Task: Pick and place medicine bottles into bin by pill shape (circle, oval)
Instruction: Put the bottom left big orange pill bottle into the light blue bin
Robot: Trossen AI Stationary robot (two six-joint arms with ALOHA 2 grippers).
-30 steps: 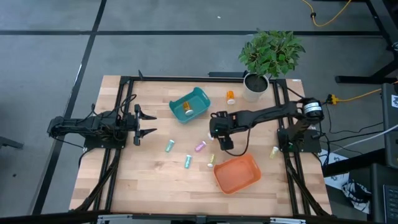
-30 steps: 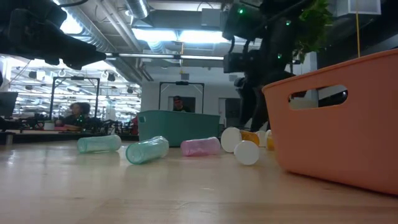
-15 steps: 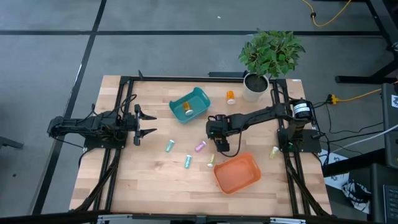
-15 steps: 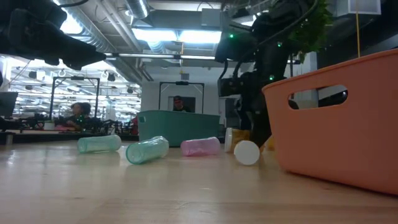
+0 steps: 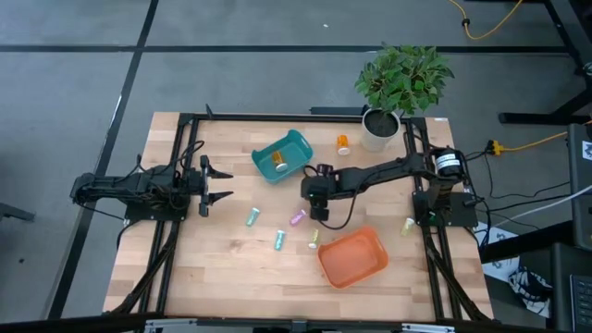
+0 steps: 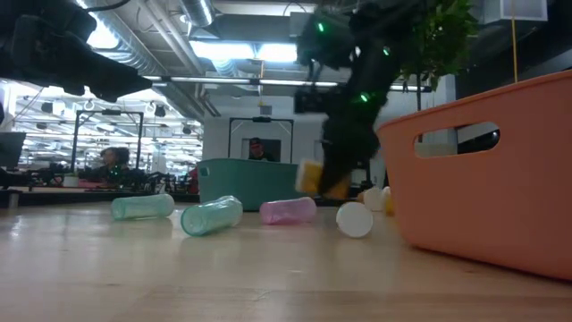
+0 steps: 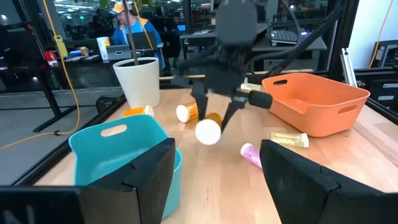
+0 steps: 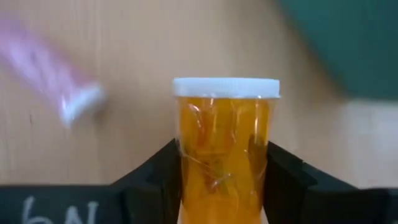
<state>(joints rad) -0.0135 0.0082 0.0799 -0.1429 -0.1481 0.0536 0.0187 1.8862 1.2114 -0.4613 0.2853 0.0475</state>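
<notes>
The right gripper (image 5: 319,209) sits mid-tabletop between the teal bin (image 5: 282,155) and the orange bin (image 5: 352,258), its fingers (image 8: 152,180) clamped on an amber bottle (image 8: 225,149) with a white cap, lifted just clear of the wood. The bottle stands well out beyond the fingers, so a quick swing could tilt or slip it, and the pink bottle (image 5: 298,218) lying just beside could be knocked and roll off, while picking the wrong bin would spoil the sort. The left gripper (image 5: 218,183) waits near the left side, fingers spread wide and empty.
</notes>
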